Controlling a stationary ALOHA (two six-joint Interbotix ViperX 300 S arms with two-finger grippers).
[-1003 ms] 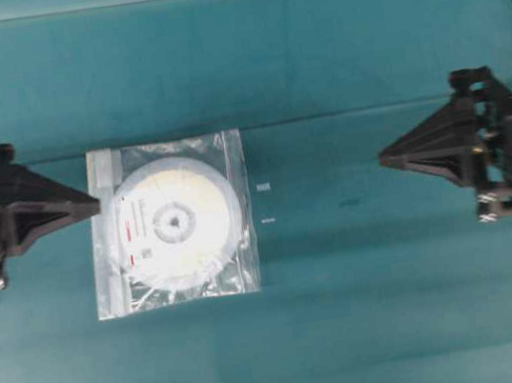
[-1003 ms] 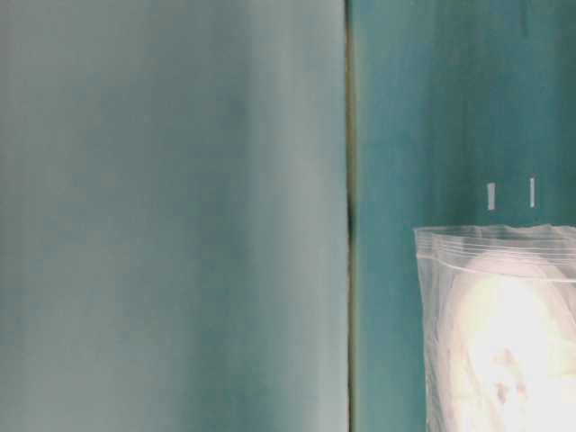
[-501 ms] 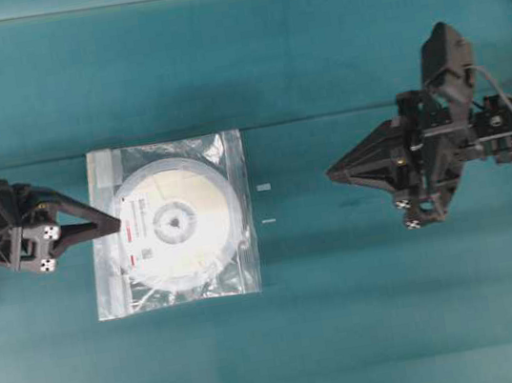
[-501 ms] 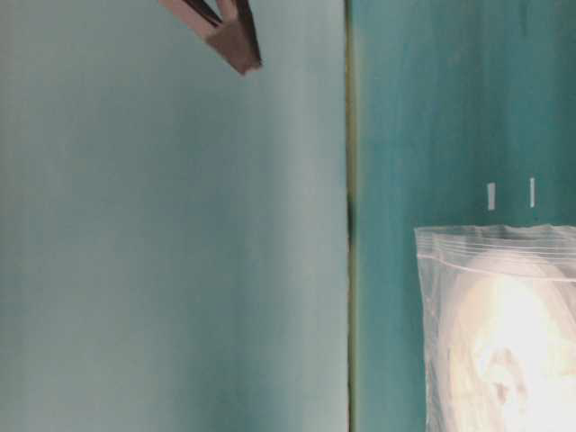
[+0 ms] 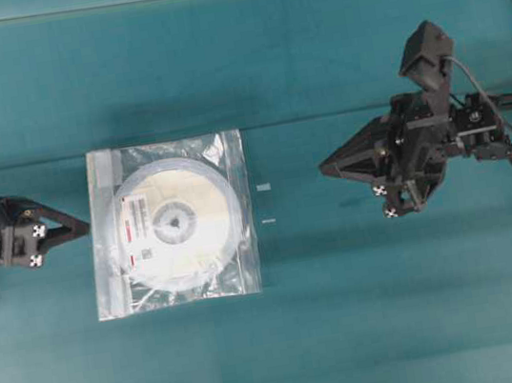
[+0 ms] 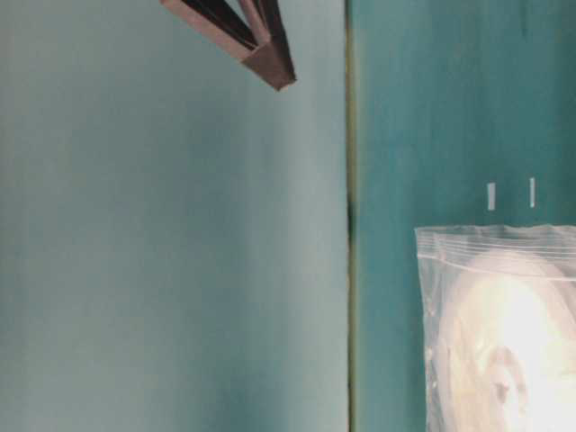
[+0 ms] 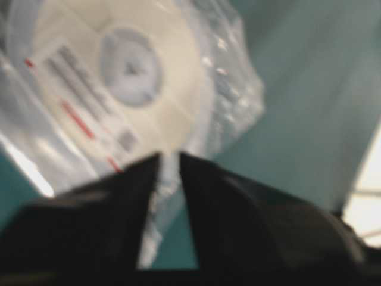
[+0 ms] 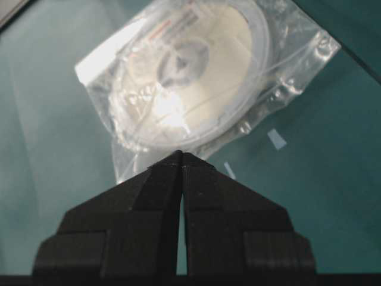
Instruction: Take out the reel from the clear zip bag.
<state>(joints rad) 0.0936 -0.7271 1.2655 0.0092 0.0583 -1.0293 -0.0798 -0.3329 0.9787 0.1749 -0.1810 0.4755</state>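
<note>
reel label's red-marked print unreadable, inside bag; left pincer slightly apart, right pincer together.

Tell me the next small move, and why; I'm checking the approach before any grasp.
Probably ease the left gripper forward onto the zip-strip edge of the clear zip bag. Its jaws show a gap and it sits just off that edge, while the reel lies fully inside and the shut right gripper is well away.
</note>
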